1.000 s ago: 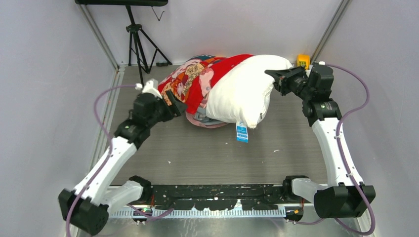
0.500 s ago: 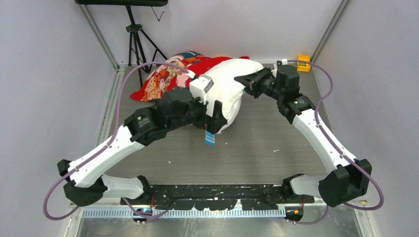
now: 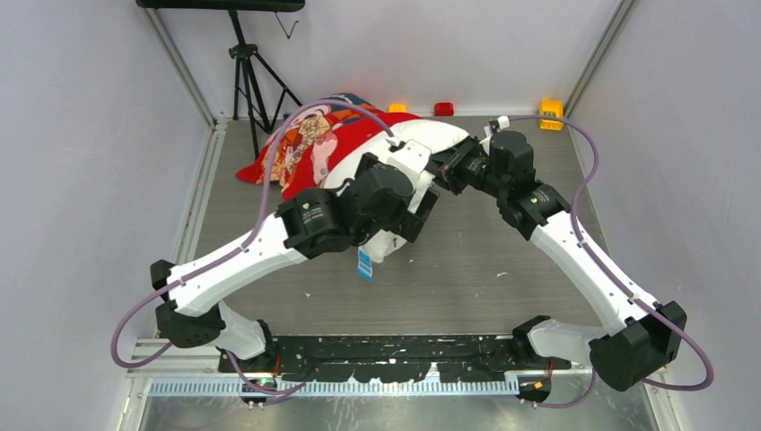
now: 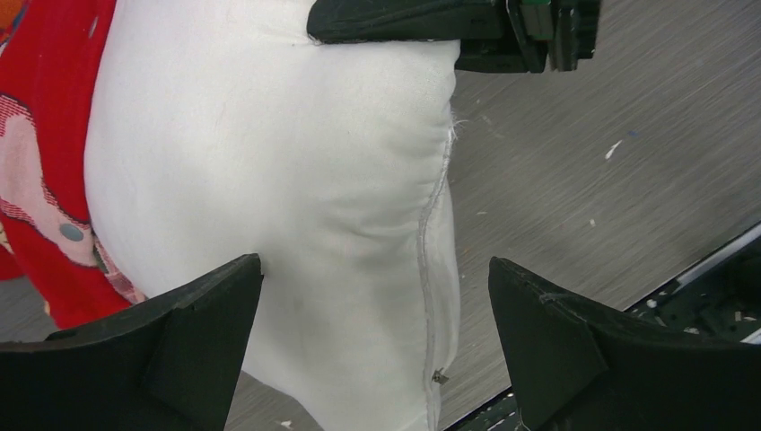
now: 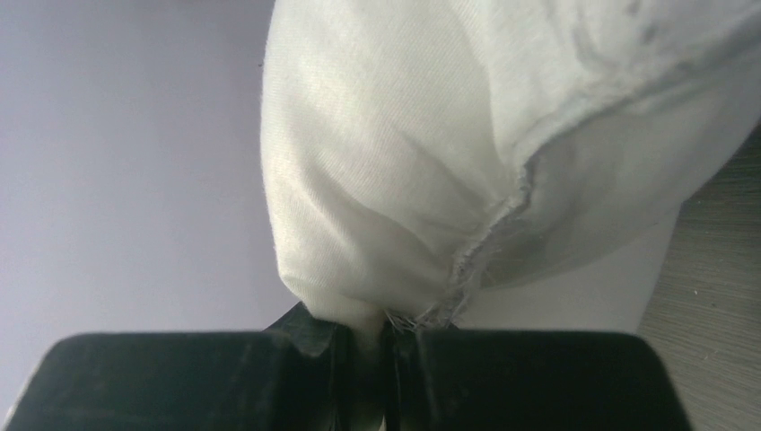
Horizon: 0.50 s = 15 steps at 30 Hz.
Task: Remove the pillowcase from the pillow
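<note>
Grey table [image 3: 502, 260] | pillow [image 4: 269, 180] sits between my left gripper's [image 4: 373, 269] wide-open jaws, ungripped | my right gripper [image 5: 386, 346] pinches its corner, jaws nearly closed | pillowcase [image 4: 45, 135] outside left jaw

The left arm [image 3: 242, 260] hides most of the pillow [image 3: 437, 135] from above.

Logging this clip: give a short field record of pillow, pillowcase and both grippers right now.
pillow: white, held up by one corner, mostly bared, blue tag at near end
pillowcase: red print, bunched at pillow's far-left end
left gripper: open, poised over the bared pillow
right gripper: shut on pillow's corner seam
cover fully off: cannot tell
</note>
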{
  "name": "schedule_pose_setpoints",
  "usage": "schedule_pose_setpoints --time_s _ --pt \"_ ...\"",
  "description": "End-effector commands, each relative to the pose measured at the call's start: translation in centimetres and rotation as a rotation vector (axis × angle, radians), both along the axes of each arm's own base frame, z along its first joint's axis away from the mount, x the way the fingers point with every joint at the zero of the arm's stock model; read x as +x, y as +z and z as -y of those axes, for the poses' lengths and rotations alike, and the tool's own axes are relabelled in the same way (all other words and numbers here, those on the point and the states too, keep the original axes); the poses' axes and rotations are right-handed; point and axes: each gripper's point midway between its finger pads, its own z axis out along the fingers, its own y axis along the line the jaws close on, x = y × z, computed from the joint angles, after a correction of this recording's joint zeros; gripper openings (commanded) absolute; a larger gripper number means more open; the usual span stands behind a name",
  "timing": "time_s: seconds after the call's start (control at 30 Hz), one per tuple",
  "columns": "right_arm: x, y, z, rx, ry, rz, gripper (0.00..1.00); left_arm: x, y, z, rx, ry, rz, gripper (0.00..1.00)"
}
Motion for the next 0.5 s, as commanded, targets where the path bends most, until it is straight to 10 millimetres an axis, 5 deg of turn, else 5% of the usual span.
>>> schedule_pose_setpoints --time_s 0.0,0.3,0.33,0.37,0.47 --pt "-1.4 4.9 -0.5 0.065 0.033 0.149 0.00 1.0 -1.0 -0.7 0.124 0.021 0.047 1.00" --pt "-2.6 5.4 0.0 0.063 0.035 0.174 0.01 4.7 -5.5 -3.8 0.231 0.200 0.030 0.96" --pt "-2.6 5.2 0.2 0.042 0.029 0.178 0.04 4.9 -6.1 -4.4 0.246 0.209 0.027 0.88" --pt "-2.6 5.2 0.6 0.007 0.016 0.180 0.11 5.0 -6.2 -5.0 0.252 0.218 0.028 0.67" --pt "-2.2 4.0 3.1 -0.192 -0.065 0.189 0.52 5.2 -6.0 -7.3 0.253 0.268 0.015 0.11"
